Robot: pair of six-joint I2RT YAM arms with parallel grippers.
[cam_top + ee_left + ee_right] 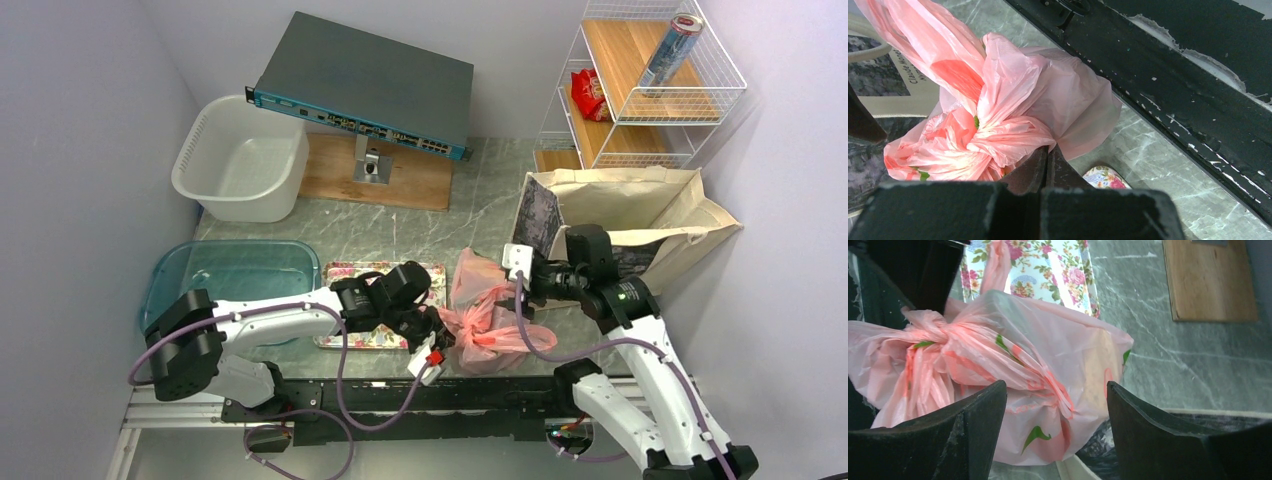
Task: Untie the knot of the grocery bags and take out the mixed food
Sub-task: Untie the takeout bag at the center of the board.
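Note:
The thin pink grocery bag (492, 300) lies near the table's front edge, its top tied in a knot (998, 142) that also shows in the right wrist view as a bunched lump (943, 332). My left gripper (443, 336) is shut, its tips (1048, 150) pinching the bag's plastic right beside the knot. My right gripper (508, 290) is open, one finger (973, 415) on each side of the bag's lower bulge, not squeezing it. The beige canvas tote (640, 215) stands behind the right arm. The mixed food is hidden.
A floral tray (345, 270) lies left of the bag, beside a teal tub (235, 272). At the back are a white basin (240, 160), a network switch (365, 85) on a wooden board, and a wire rack (650, 110) holding a can (672, 50) and a red packet (588, 93).

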